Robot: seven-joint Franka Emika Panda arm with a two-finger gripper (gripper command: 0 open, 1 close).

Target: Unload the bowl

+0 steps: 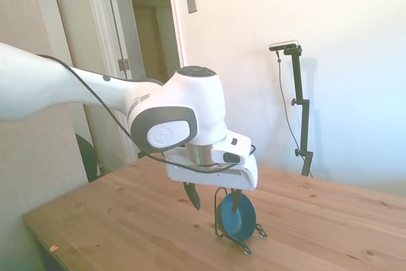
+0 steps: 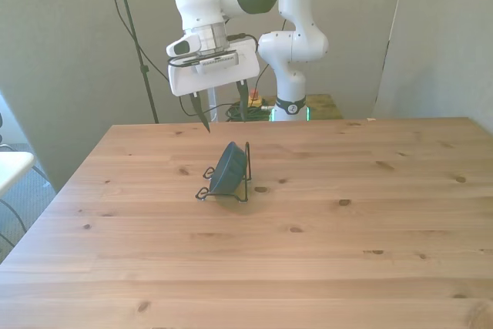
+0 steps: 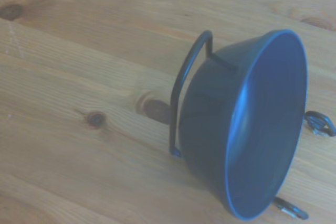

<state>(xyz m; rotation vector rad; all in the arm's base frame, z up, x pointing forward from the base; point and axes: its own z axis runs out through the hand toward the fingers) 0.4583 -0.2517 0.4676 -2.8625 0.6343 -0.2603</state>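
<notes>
The gripper (image 2: 226,116) hangs with its two dark fingers spread apart and nothing between them, above the table (image 2: 370,252) and not yet down at the work; in the front view it sits at about twelve o'clock from the bowl (image 2: 228,169), a little beyond it toward the far edge. From the side view the gripper (image 1: 214,198) looks lower, with one finger crossing in front of the bowl's (image 1: 236,216) upper rim, though I cannot tell whether it touches. The bowl stands on edge near the middle of the table, propped in a thin black wire stand (image 2: 243,176), its open mouth turned toward the front view's left and its rounded back leaning against the upright loop at about three o'clock. Up close the bowl (image 3: 247,129) shows a thin rim and a smooth, shiny wall, with the wire stand (image 3: 185,77) hugging its back. I'd judge it light and rigid, likely plastic or enamel, and slippery under hard fingers, so pinching across the curved body would probably skate off. The sensible hold seems to be the top of the rim, one finger inside the mouth and one on the outer wall, then a lift straight up so the light stand is not dragged along
</notes>
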